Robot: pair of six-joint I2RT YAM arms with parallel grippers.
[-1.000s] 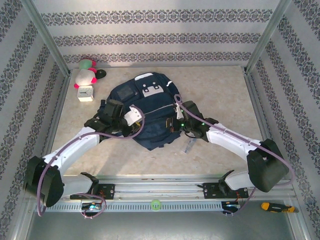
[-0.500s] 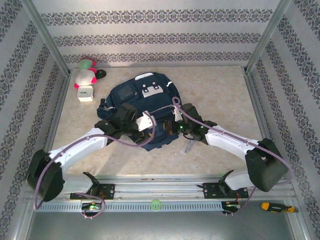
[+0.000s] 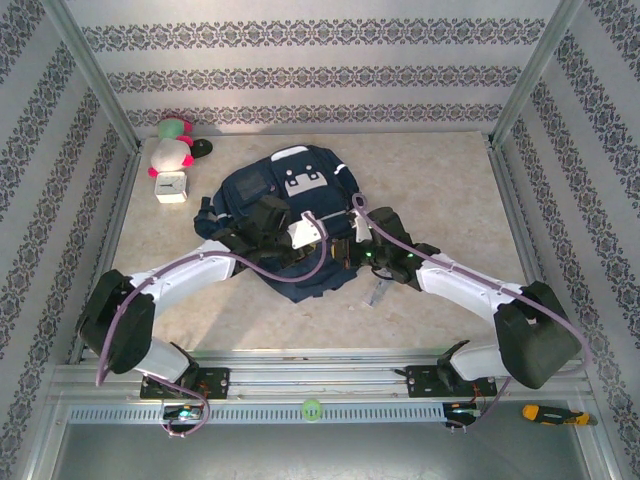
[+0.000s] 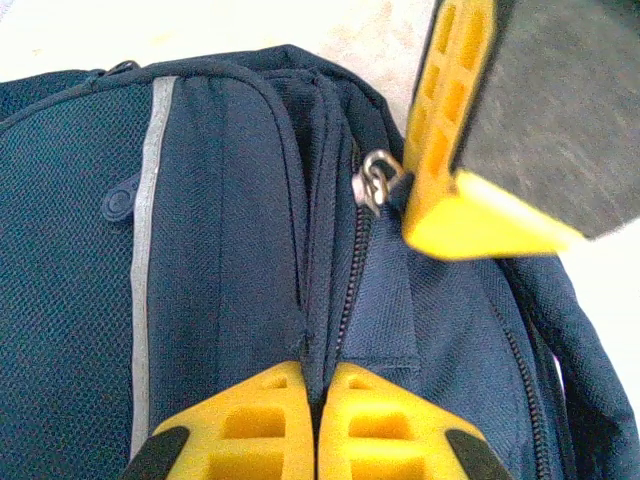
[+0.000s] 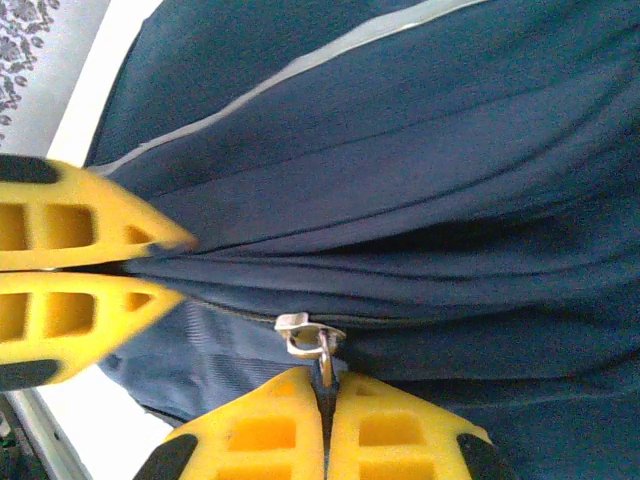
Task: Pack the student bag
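The navy student bag (image 3: 285,190) lies flat at the table's middle. Both grippers meet at its near right part. My left gripper (image 3: 320,240) is shut, pinching a fold of bag fabric (image 4: 325,330) beside the zip track. In the left wrist view its yellow fingertips (image 4: 285,400) press together on that fold. My right gripper (image 3: 352,243) is shut on the metal zip pull (image 5: 322,352); the slider (image 5: 300,330) sits just above its tips (image 5: 270,415). The pull (image 4: 375,180) also shows in the left wrist view, against the right gripper's finger (image 4: 470,190). The bag's pale stripe (image 4: 148,250) runs alongside.
A pink and green plush toy (image 3: 172,148) and a small white cube clock (image 3: 171,186) sit at the back left. A small grey metal piece (image 3: 378,290) lies on the table by the right arm. A yellow-handled screwdriver (image 3: 553,412) rests on the front rail.
My left arm swung right across the bag until its gripper reached the zip beside the right gripper, opening on the way and then shutting on the fabric. The right gripper stayed put.
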